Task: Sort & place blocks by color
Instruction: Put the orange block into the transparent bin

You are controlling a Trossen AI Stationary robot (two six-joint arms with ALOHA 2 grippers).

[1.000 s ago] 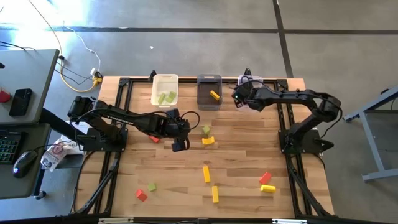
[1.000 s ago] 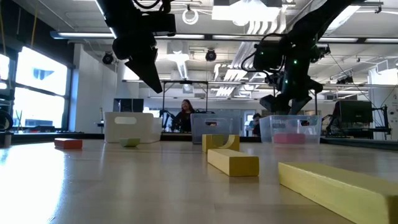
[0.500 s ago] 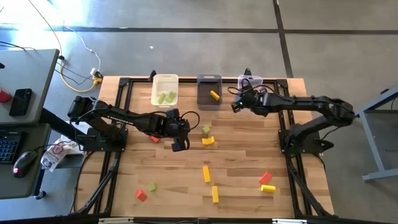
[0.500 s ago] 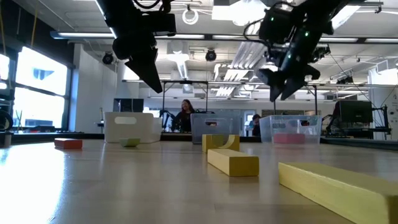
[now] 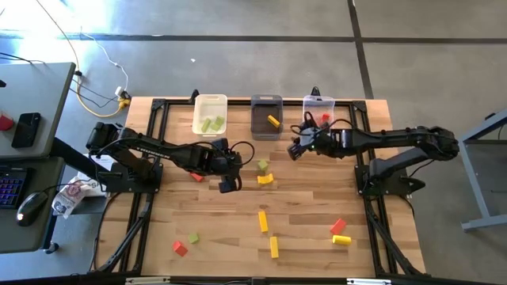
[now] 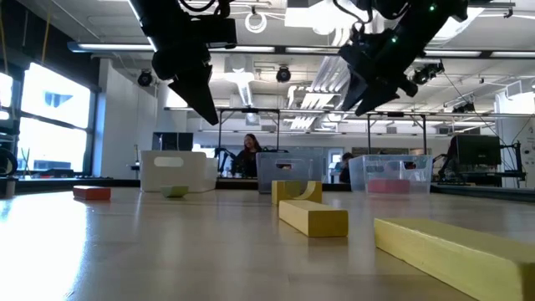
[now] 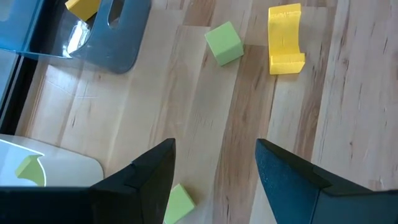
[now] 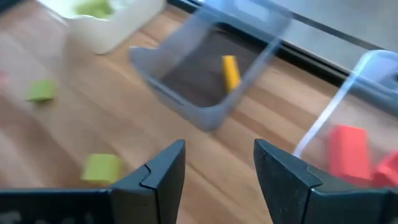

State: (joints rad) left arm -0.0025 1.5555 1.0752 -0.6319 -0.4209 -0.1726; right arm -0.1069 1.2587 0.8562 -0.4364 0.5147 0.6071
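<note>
On the wooden worktop (image 5: 309, 198) we begin at its near edge, where the low camera sits. A long yellow bar (image 6: 456, 245) lies closest and its end is cut off by the picture; a shorter yellow bar (image 6: 313, 219) lies just behind it. In the high view, a red block (image 5: 180, 249) and a small green block (image 5: 193, 237) sit near the front left corner, and a red block (image 5: 338, 226) with a yellow one (image 5: 341, 239) near the front right.

In the middle of the worktop we see a yellow arch block (image 5: 264, 180) and a green cube (image 5: 262, 165) just beside each other. The left tool (image 5: 226, 187) hangs above the wood beside them, fingers spread and empty. A small red block (image 5: 196, 176) lies partly hidden under the left arm.

At the far edge three bins stand in a row: the white bin (image 5: 210, 115) with green blocks, the dark grey bin (image 5: 266, 117) with one yellow bar (image 5: 273, 121), the clear bin (image 5: 318, 109) with red blocks (image 8: 349, 152). The right tool (image 5: 294, 150) hovers over the worktop in front of the grey and clear bins, fingers apart, holding nothing.

We can read no label or writing on anything. In the right wrist view everything looks blurred.
</note>
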